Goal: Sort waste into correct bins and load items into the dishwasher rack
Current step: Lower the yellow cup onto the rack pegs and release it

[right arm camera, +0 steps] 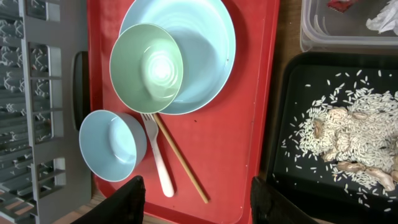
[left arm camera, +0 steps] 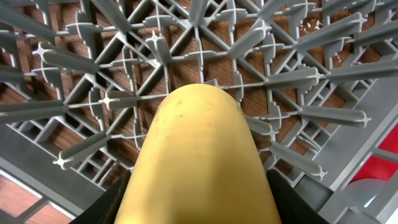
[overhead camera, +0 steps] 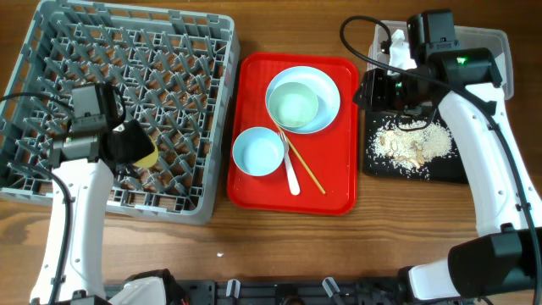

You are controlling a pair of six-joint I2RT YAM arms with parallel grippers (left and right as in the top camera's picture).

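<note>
My left gripper [overhead camera: 129, 149] is shut on the small yellow cup [overhead camera: 146, 155], low over the front part of the grey dishwasher rack [overhead camera: 135, 51]. In the left wrist view the cup [left arm camera: 199, 162] fills the middle, a dark finger on each side, with the rack's pegs [left arm camera: 205, 56] beyond. My right gripper [overhead camera: 373, 89] hangs open and empty [right arm camera: 202, 205] over the red tray's right edge. On the tray lie the plate [right arm camera: 205, 50] with a mint bowl [right arm camera: 146, 68] in it, a second bowl [right arm camera: 112, 146], the fork [right arm camera: 158, 162] and chopsticks [right arm camera: 180, 158].
The red tray [overhead camera: 334, 182] sits between the rack and the bins. The black tray [right arm camera: 311, 81] holds rice-like food scraps [right arm camera: 348, 137]. Behind it the clear tub [right arm camera: 336, 31] holds a white napkin [right arm camera: 385, 22] and a red wrapper [right arm camera: 341, 5]. Bare wood runs along the front.
</note>
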